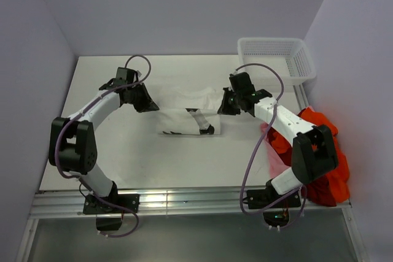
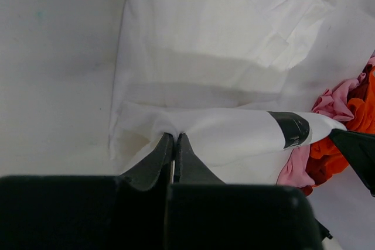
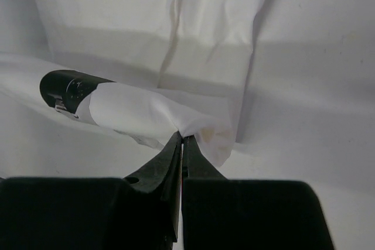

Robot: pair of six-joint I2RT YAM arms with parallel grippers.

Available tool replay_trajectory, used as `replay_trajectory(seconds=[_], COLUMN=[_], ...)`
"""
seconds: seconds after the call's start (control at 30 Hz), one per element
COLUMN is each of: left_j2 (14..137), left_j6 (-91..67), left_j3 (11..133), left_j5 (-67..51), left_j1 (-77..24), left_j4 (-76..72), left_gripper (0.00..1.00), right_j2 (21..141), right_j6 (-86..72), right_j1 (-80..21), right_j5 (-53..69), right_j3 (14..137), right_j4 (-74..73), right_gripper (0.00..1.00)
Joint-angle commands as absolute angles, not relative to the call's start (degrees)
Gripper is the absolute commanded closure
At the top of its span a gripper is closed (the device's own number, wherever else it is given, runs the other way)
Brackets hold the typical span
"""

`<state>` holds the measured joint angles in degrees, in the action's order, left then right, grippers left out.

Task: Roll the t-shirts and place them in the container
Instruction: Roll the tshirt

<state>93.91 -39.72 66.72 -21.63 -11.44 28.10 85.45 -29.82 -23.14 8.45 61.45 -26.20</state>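
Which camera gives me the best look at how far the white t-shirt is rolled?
Top external: it shows the whole white t-shirt, with the roll at its near edge and flat cloth beyond. The left wrist view shows the left gripper pinching one end of the roll. The right wrist view shows the right gripper pinching the other.

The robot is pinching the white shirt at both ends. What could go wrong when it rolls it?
The left tool and right tool each pinch only a thin edge of the white cloth t-shirt with black markings, so it may slip free. If one arm moves faster, the roll could turn crooked. The right arm lies over the orange-red cloth pile and might drag it along.
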Motion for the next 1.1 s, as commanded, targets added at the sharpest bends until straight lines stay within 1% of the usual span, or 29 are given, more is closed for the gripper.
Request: replay_trajectory(seconds=[0.0,0.13,0.33,0.63,0.83,1.07], left_j2=[98.2,103.3,111.0,115.9,116.5,118.7], left_j6=[-37.8,-37.4,-37.3,-38.1,-40.1,-40.1], left_j3=[72.5,78.6,84.1,82.4,78.9,79.7], left_j5=[-22.1,-22.2,-21.4,-19.8,-18.9,-13.9], left_j1=[-10.6,-9.9,-9.8,-9.8,-10.7,-11.4], left_j4=[29.2,30.3,31.4,28.0,23.3,24.6], left_gripper=[1.0,1.0,1.0,1.0,0.98,1.0], right_j2=[88.5,93.1,102.1,110.4,110.7,109.9], right_j6=[-28.4,-28.1,-28.6,-29.9,-30.8,-31.0], right_j1=[-21.3,-19.2,-17.6,-16.5,-16.3,-16.1], right_j5=[8.6,9.8,10.0,9.1,6.1,3.5], right_j3=[66.4,69.5,74.9,75.0,73.0,71.8], right_j4=[-25.2,-25.0,-24.8,-22.8,-20.7,-21.1], right_gripper=[1.0,1.0,1.0,1.0,1.0,1.0])
